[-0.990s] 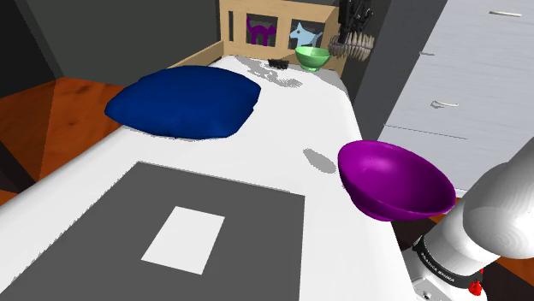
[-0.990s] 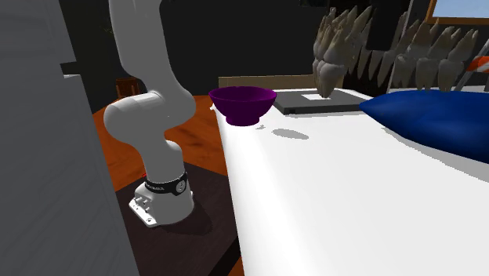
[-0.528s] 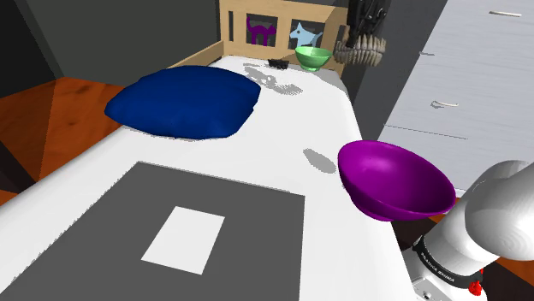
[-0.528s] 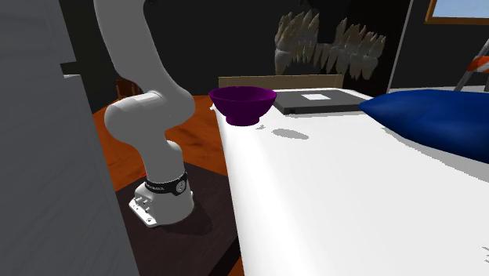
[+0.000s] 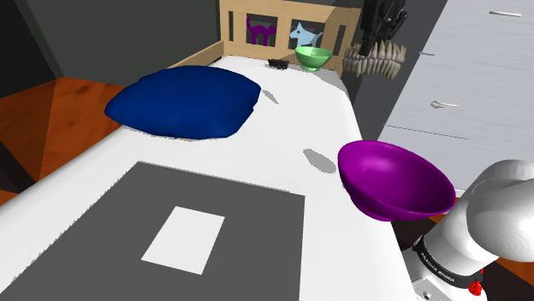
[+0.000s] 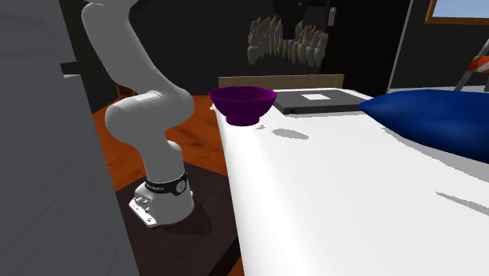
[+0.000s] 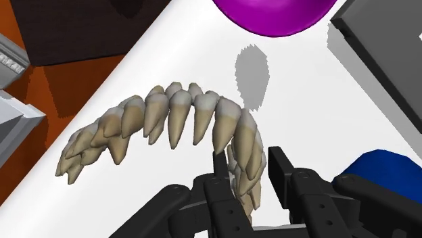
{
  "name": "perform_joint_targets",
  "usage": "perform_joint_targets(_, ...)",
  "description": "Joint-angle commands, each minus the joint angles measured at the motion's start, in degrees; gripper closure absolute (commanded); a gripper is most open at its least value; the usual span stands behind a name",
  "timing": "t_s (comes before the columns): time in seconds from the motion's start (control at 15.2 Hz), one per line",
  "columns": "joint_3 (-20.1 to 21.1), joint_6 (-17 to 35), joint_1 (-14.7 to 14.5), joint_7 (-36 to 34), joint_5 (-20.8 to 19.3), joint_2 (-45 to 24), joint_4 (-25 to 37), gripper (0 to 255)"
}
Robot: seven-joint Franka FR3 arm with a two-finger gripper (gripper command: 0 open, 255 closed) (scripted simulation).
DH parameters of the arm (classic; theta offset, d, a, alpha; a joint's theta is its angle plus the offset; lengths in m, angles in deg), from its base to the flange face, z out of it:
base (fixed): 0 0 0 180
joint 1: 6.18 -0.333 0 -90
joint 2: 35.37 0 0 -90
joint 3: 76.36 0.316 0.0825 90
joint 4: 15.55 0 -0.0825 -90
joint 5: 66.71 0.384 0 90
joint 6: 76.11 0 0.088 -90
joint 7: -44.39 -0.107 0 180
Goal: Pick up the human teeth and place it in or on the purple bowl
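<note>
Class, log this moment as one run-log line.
phase: carry | hand: shut on teeth | teeth: in air, not in bowl | purple bowl: empty

In the middle of the frame, the human teeth (image 7: 169, 122) form a yellowish arch, one end clasped between the black gripper (image 7: 247, 165) fingers (image 7: 278, 165). Beneath them lies a white surface (image 7: 169, 61) bearing a grey shadow patch (image 7: 251, 71). Beyond the shadow, at the frame's edge, sits the purple bowl (image 7: 274, 17). A dark grey mat (image 7: 385, 47) lies beside the bowl, a blue cushion (image 7: 375, 169) is close beside the gripper, and an orange-brown floor (image 7: 61, 88) shows past the surface's edge.
</note>
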Motion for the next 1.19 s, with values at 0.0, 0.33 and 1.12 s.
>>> perform_joint_targets(0.0,1.7,-0.3,-0.4,-2.2,0.9,2.9,-2.1,255)
perform_joint_targets(0.33,6.0,-1.8,-1.6,-7.9,3.8,9.6,-6.1,255)
perform_joint_targets(1.12,15.5,-4.2,-4.3,-19.6,12.1,20.7,-11.3,255)
